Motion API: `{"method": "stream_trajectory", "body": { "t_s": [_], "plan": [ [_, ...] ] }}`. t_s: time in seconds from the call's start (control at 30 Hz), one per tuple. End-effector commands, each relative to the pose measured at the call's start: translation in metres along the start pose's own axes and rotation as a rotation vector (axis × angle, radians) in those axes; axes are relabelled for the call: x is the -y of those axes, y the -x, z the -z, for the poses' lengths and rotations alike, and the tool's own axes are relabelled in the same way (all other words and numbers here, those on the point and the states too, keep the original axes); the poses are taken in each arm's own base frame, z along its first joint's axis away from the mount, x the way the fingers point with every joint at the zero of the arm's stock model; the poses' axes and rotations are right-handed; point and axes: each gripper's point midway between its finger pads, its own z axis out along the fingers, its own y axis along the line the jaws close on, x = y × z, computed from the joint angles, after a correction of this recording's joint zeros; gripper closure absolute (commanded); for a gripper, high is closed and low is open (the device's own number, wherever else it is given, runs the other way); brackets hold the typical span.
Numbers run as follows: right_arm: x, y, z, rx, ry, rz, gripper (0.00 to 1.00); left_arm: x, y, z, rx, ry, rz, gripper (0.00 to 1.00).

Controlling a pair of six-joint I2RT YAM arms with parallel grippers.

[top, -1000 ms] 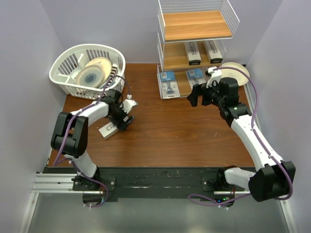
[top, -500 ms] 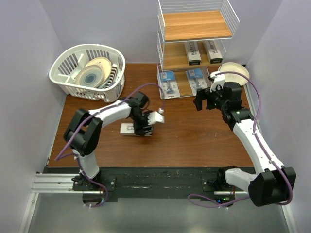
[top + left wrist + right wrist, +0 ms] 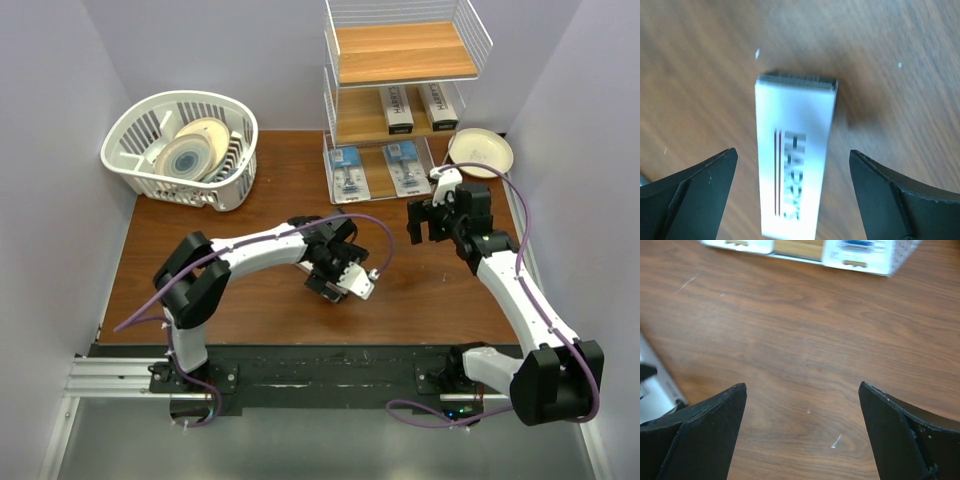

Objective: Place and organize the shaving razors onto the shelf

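1. One HARRY'S box (image 3: 795, 125) lies flat on the counter (image 3: 250, 320), roughly mid-counter and well apart from the shelf (image 3: 400, 50). The wrist view is a bit blurry, but the lettering clearly runs along its length.
2. The left end effector (image 3: 792, 151) hangs right over that box and it's released. The fingers (image 3: 700, 190) are spread wide with the box between them and a gap of bare wood on both sides, so no contact.
3. The shelf is at the back right. Its top tier is bare wood, the middle tier has two more boxes (image 3: 397, 108) side by side, and the bottom tier has two blister packs (image 3: 348, 172) side by side.
4. The right end effector (image 3: 425, 222) is released too, with nothing between its fingers. It hovers over bare counter just in front of the bottom tier, and its wrist view catches the blister packs along the top edge.
5. A cream plate (image 3: 480, 152) sits on the counter just right of the shelf.
6. A white basket (image 3: 130, 140) sits back left, with plates (image 3: 190, 150) leaning inside it.
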Motion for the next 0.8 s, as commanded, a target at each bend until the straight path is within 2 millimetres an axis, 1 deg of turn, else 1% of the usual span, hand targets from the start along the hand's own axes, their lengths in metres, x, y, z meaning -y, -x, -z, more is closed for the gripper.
{"method": "stream_trajectory", "body": {
  "t_s": [0.0,0.03,0.07,0.1,0.13,0.17,0.2,0.23,0.27,0.3,0.33,0.37,0.4,0.43,0.47,0.5,0.53,0.57,0.63,0.67,0.73,0.77],
  "plan": [
    [-0.035,0.007,0.009,0.025,0.199,0.093,0.01,-0.041,0.013,0.08,0.078,0.268,0.128,0.0],
    [-0.055,0.001,0.009,0.016,0.256,0.162,0.01,-0.048,0.018,0.106,0.112,0.339,0.17,0.0],
    [-0.066,-0.003,0.008,0.01,0.283,0.203,0.01,-0.052,0.005,0.122,0.118,0.378,0.247,0.0],
    [-0.077,-0.006,0.008,0.013,0.312,0.239,0.01,-0.049,0.001,0.131,0.144,0.394,0.36,0.0],
    [-0.095,-0.015,0.008,0.001,0.367,0.27,0.01,-0.048,-0.001,0.148,0.177,0.423,0.422,0.0],
    [-0.104,-0.019,0.007,-0.013,0.394,0.271,0.01,-0.046,-0.023,0.156,0.171,0.451,0.527,0.0],
    [-0.111,-0.023,0.005,-0.029,0.416,0.265,0.01,-0.042,-0.032,0.161,0.192,0.469,0.665,0.0],
    [-0.123,-0.03,0.002,-0.058,0.457,0.256,0.01,-0.041,-0.039,0.17,0.205,0.504,0.733,0.0],
    [-0.133,-0.034,0.002,-0.073,0.497,0.256,0.01,-0.033,-0.062,0.169,0.189,0.523,0.837,0.0],
    [-0.141,-0.036,0.001,-0.084,0.516,0.268,0.01,-0.028,-0.07,0.169,0.198,0.54,0.949,0.0],
    [-0.158,-0.042,0.0,-0.103,0.552,0.296,0.01,-0.03,-0.08,0.175,0.194,0.6,0.995,0.0],
    [-0.163,-0.044,-0.002,-0.112,0.55,0.309,0.01,-0.019,-0.1,0.171,0.182,0.617,1.069,0.0],
    [-0.176,-0.047,-0.001,-0.121,0.577,0.327,0.01,-0.017,-0.106,0.174,0.212,0.638,1.125,0.0],
    [-0.183,-0.046,-0.002,-0.131,0.588,0.323,0.01,-0.02,-0.106,0.184,0.278,0.662,1.132,0.0],
    [-0.189,-0.053,-0.007,-0.165,0.596,0.323,0.01,-0.014,-0.13,0.19,0.275,0.7,1.203,0.0],
    [-0.199,-0.054,-0.006,-0.173,0.616,0.34,0.01,-0.012,-0.138,0.196,0.284,0.724,1.248,0.0],
    [-0.204,-0.057,-0.007,-0.183,0.619,0.35,0.01,-0.01,-0.147,0.199,0.279,0.74,1.277,0.0],
    [-0.207,-0.064,-0.012,-0.211,0.619,0.359,0.01,-0.005,-0.16,0.206,0.271,0.769,1.314,0.0],
    [-0.214,-0.068,-0.015,-0.23,0.611,0.383,0.01,-0.001,-0.164,0.217,0.281,0.807,1.319,0.0],
    [-0.216,-0.072,-0.017,-0.241,0.603,0.39,0.01,0.003,-0.168,0.218,0.279,0.816,1.325,0.0],
    [-0.219,-0.079,-0.023,-0.269,0.597,0.395,0.01,0.008,-0.164,0.225,0.303,0.833,1.314,0.0],
    [-0.218,-0.081,-0.026,-0.276,0.582,0.399,0.01,0.016,-0.168,0.223,0.299,0.834,1.332,0.0]
  ]
}}
